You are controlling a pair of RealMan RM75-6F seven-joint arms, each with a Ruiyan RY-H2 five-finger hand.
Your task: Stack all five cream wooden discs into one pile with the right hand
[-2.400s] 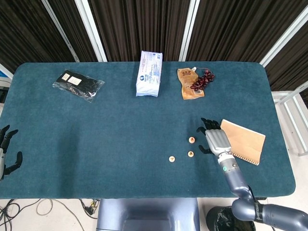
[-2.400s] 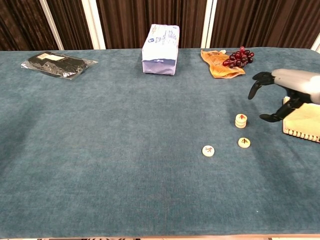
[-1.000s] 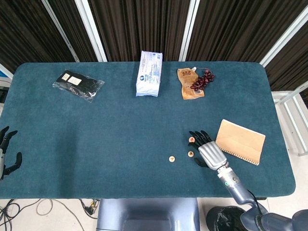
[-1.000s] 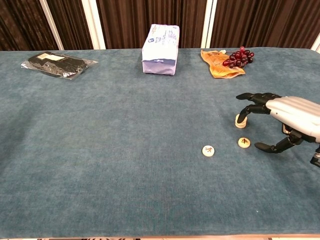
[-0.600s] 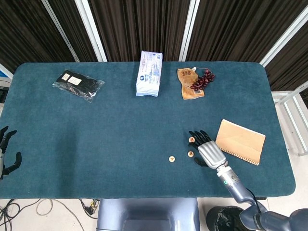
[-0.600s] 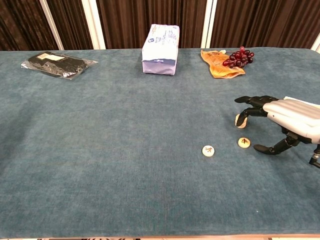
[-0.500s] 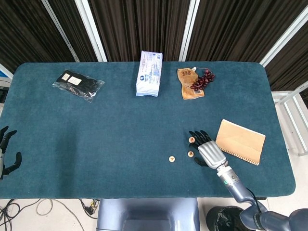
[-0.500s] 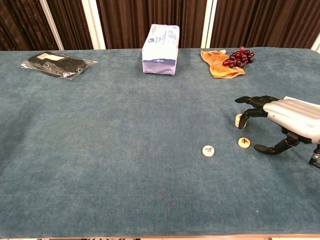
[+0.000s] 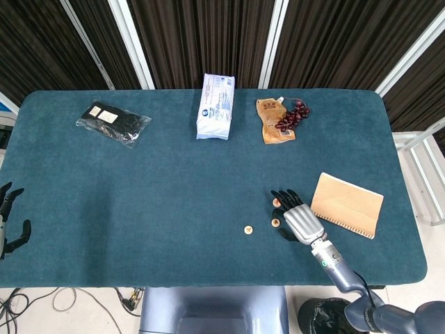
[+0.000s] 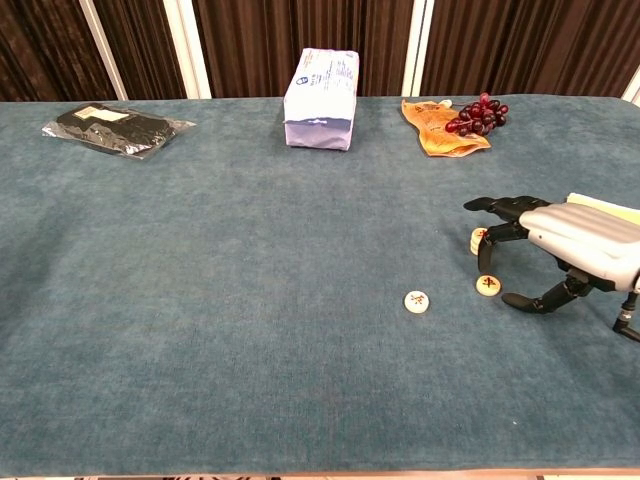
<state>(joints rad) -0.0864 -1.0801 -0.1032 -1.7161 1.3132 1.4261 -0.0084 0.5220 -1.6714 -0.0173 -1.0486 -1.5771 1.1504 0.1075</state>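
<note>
A short pile of cream discs (image 9: 277,202) (image 10: 477,240) stands right of the table's middle. One single disc (image 9: 275,223) (image 10: 488,285) lies just in front of it. Another single disc (image 9: 247,229) (image 10: 417,301) lies further left. My right hand (image 9: 296,220) (image 10: 566,244) hovers to the right of the pile and the nearer single disc, fingers spread and holding nothing. Its fingertips (image 10: 486,262) point down between those two, and its thumb (image 10: 523,299) reaches low beside the single disc. My left hand (image 9: 8,221) hovers over the table's left edge, fingers apart and empty.
A tan notebook (image 9: 348,203) (image 10: 601,206) lies right of the right hand. At the back are a white packet (image 9: 215,106) (image 10: 321,84), an orange pouch (image 9: 270,120) with dark grapes (image 9: 293,115) (image 10: 478,113), and a black packet (image 9: 112,121) (image 10: 112,129).
The right hand has come from beside the notebook leftward and lower, until its fingers stand over the pile and the nearer single disc. The discs have not moved.
</note>
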